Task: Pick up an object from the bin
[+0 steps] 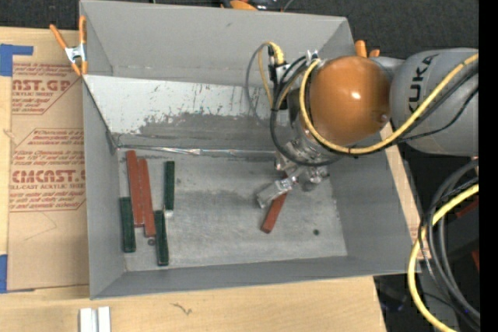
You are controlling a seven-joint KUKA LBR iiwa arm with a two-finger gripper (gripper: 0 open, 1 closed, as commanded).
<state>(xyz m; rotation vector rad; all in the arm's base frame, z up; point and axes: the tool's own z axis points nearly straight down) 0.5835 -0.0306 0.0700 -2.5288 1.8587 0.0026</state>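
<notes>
- Just behind the short red stick (271,217), on its back-wall side, hangs the gripper (289,186), low over the floor of the grey bin (233,43).
- The gripper's metal tip is at the stick's upper end, touching it or very nearly so; which of the two cannot be told.
- Whether the gripper is clenched or released cannot be told either, and the stick does not visibly sit in its grasp.
- The short red stick lies flat on the floor, slanted, with its upper end towards the gripper and its lower end towards the front wall.
- Above and to the right of the stick, a round orange cover (346,101) sits over the wrist, and the grey arm (436,101) runs off to the right past the bin's edge.
- Yellow and black cables (274,82) loop round the cover, on the back-wall side of the stick.
- Well to the left of the stick, long red sticks (139,186) lie close side by side, running front to back.
- Just right of them lies a dark green stick (169,184), and this one is the nearest of that group to the short red stick.
- Two more dark green sticks (126,225) (160,238) lie at the front of that group, one on each side of the long red ones.
</notes>
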